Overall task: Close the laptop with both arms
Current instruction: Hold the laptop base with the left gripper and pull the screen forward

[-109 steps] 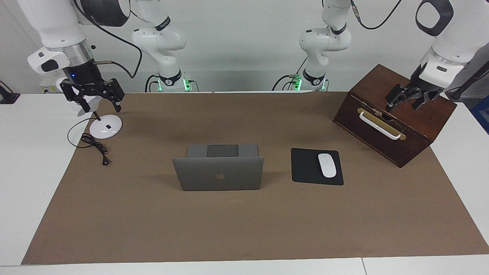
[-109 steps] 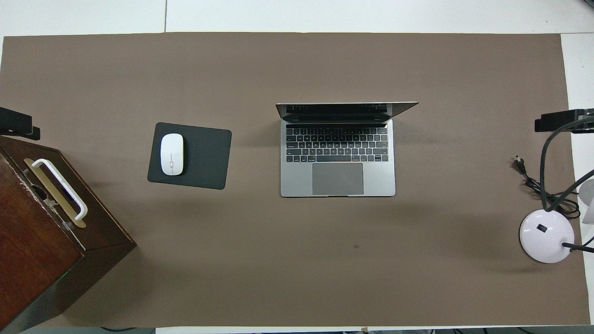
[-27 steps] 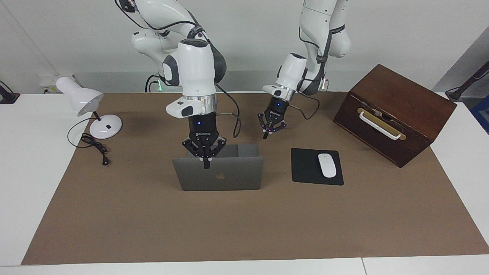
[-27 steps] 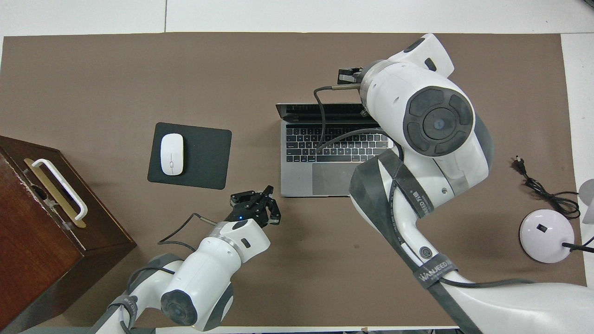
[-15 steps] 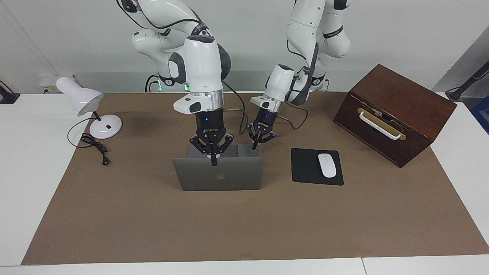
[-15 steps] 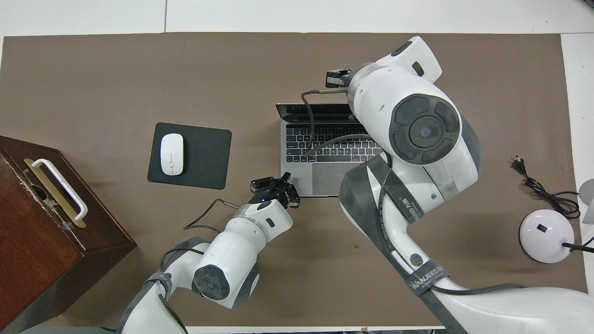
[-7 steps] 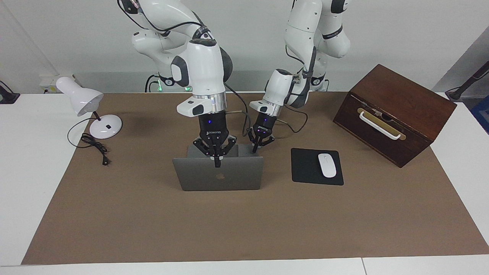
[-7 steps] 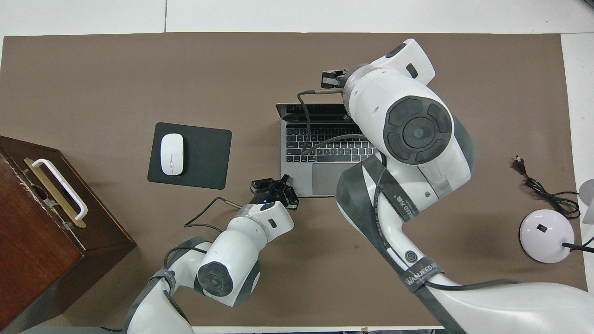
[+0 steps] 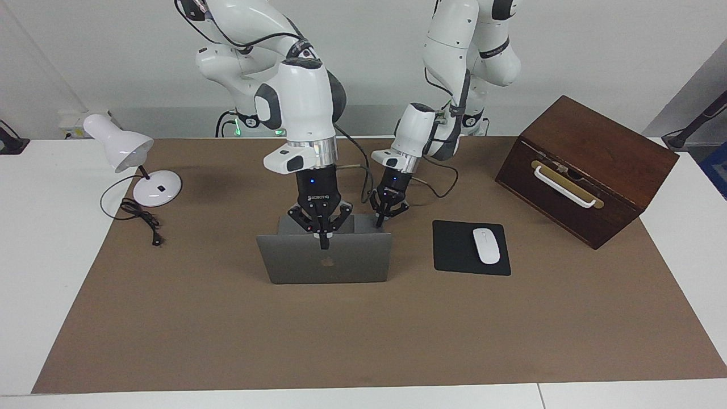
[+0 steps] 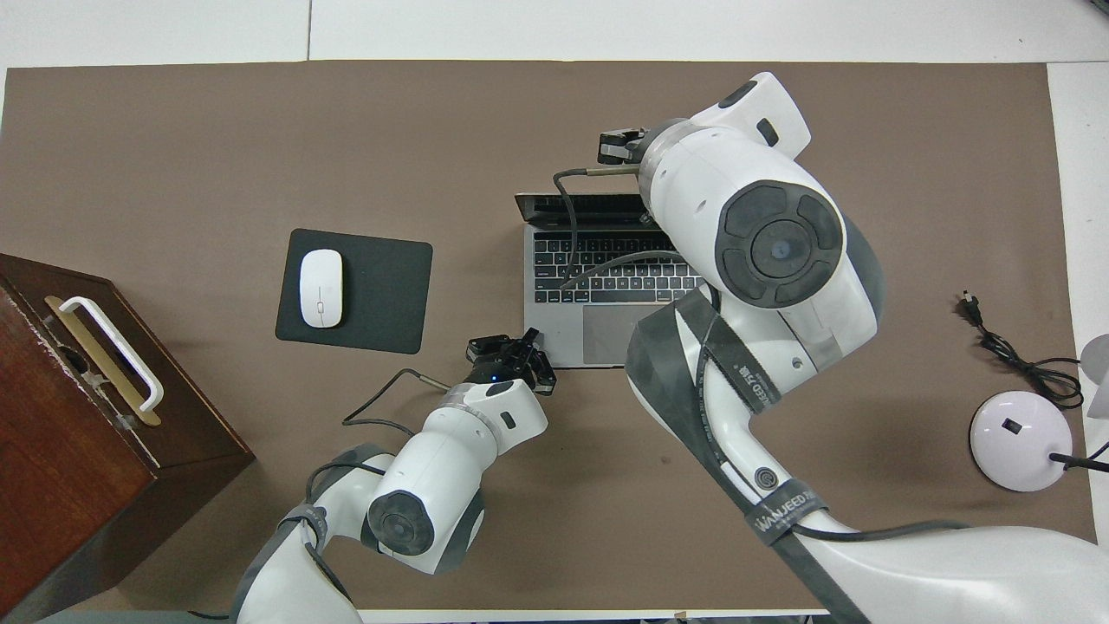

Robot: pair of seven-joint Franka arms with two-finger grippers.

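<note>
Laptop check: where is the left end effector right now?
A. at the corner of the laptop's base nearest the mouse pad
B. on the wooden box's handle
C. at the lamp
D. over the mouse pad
A: the left end effector points down at that corner of the laptop, fingertips together.

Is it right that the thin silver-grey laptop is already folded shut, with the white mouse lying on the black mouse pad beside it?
Not quite. The thin silver-grey laptop is not folded shut: its lid stands up and, in the overhead view, its keyboard shows. The white mouse does lie on the black mouse pad beside it.
</note>
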